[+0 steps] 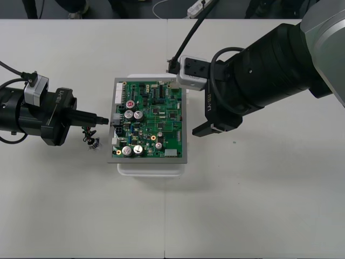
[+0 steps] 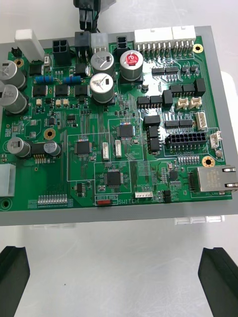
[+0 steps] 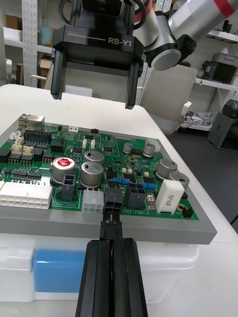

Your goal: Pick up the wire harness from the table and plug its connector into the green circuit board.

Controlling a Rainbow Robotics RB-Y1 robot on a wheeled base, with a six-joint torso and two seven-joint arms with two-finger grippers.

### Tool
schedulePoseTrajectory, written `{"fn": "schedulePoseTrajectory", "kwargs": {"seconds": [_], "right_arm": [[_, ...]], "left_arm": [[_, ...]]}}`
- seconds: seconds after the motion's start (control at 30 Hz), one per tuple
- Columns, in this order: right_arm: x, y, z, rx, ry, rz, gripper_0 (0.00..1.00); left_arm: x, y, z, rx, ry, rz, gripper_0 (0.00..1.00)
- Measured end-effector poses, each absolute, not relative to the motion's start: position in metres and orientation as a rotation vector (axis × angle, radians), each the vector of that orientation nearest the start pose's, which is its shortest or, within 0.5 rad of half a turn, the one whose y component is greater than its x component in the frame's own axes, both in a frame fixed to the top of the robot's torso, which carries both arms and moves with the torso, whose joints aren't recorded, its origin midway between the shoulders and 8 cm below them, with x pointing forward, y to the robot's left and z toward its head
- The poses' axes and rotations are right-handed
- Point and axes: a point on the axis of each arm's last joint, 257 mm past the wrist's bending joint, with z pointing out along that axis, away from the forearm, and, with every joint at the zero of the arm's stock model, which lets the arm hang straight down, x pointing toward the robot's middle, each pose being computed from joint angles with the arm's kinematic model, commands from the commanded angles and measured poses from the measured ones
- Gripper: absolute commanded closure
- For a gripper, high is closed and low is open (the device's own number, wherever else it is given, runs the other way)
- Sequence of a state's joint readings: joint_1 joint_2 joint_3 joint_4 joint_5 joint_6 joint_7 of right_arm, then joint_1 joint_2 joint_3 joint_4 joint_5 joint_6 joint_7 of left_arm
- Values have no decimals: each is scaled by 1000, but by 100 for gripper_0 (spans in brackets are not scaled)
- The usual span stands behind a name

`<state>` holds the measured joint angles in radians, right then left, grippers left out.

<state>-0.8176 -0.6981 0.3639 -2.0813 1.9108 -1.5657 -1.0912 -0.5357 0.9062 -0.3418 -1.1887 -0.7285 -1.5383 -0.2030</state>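
Note:
The green circuit board (image 1: 156, 124) sits on its white base (image 1: 151, 168) mid-table. My left gripper (image 1: 106, 121) reaches in level from the left, shut on the harness's black plug (image 3: 110, 227). The plug's tip is at a black socket (image 3: 113, 202) on the board's (image 3: 99, 158) left edge; how deep it sits, if it is in at all, I cannot tell. The wires and metal socket (image 1: 90, 139) hang below the left fingers. My right gripper (image 1: 188, 97) hovers open over the table just beyond the board's right edge. In the right wrist view its fingers (image 2: 218, 277) stand wide apart before the board (image 2: 124, 148).
Bare table lies on every side of the board. The right arm's thick dark links (image 1: 269, 65) stretch over the back right of the table. A cable (image 1: 188, 38) runs from the right gripper to the far edge.

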Motion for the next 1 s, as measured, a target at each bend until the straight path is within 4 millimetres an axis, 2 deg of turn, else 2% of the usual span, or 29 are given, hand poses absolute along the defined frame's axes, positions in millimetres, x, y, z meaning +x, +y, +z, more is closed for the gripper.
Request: {"fn": "schedulePoseTrajectory", "kwargs": {"seconds": [0.47,1.0], "right_arm": [[386,-35,-97,-1712,1792,274,0],[398,-44,-100,-1694,1777,174,0]], "left_arm": [[395,163,-104,1450,1109,-1019,100],[394,162,-107,1462,1109,-1013,100]]}}
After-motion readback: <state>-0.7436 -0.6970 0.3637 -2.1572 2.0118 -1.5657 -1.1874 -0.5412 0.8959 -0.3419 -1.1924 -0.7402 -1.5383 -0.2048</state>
